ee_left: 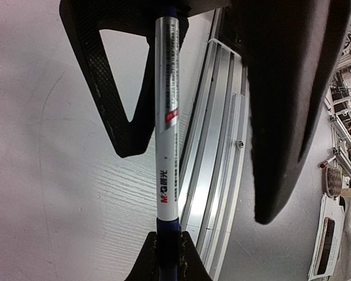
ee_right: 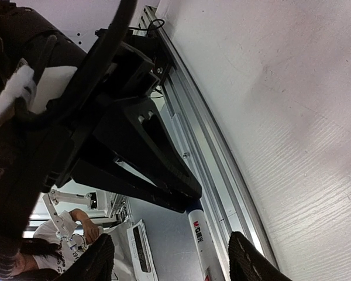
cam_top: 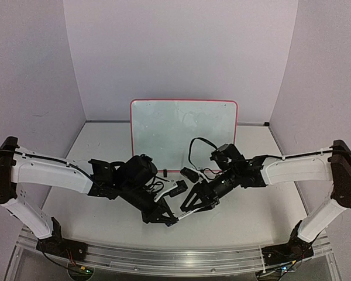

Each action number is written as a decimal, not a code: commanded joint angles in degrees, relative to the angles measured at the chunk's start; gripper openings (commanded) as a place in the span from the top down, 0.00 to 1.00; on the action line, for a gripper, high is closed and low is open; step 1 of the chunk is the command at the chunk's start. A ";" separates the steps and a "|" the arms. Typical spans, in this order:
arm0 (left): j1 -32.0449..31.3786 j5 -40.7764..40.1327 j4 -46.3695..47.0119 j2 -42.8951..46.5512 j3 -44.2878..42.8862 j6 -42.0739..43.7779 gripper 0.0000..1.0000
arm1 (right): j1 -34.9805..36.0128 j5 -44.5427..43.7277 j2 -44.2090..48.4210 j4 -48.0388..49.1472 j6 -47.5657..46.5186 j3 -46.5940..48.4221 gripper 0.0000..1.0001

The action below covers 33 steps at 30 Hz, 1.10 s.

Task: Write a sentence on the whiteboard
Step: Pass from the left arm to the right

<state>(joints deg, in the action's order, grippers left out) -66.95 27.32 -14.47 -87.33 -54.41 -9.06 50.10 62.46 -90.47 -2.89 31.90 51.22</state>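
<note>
Since the thin white plastic marker pen with dark blue ends (ee_left: 167,117) is light and stiff, it will not bend in a grip; but its skin is smooth and shiny, so I think it could slip or spin if it is held softly; the best place to hold it looks like the round middle part or a blue end, squeezed from both sides. The big white whiteboard with the thin red-pink rim (cam_top: 184,137) stands up at the back of the pale grey table (cam_top: 251,228), at twelve o'clock from both grippers and apart from them; no blue sentence is on it yet. The board looks flat, hard and light, and it stands on small black feet, so a hard push from the pen could tip it or slide it; a soft touch seems best. The left gripper (ee_left: 167,257) comes in from nine o'clock; its black fingers are squeezed together on the blue end of the pen, next to the red logo. In the left wrist view the pen runs from six o'clock up to twelve. The right gripper (ee_right: 172,259) comes in from three o'clock; its fingers (ee_right: 99,260) are apart, one on each side of the pen, and I see them touching nothing. I cannot tell which blue end is the cap.
</note>
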 commanded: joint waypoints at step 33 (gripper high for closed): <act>1.08 2.03 -0.02 -0.47 -2.88 0.67 1.00 | 2.81 0.03 -3.13 -1.60 -1.38 2.20 0.97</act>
<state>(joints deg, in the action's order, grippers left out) -66.32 30.37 -15.20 -87.46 -54.41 -8.98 51.86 61.04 -92.90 -4.58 31.67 52.07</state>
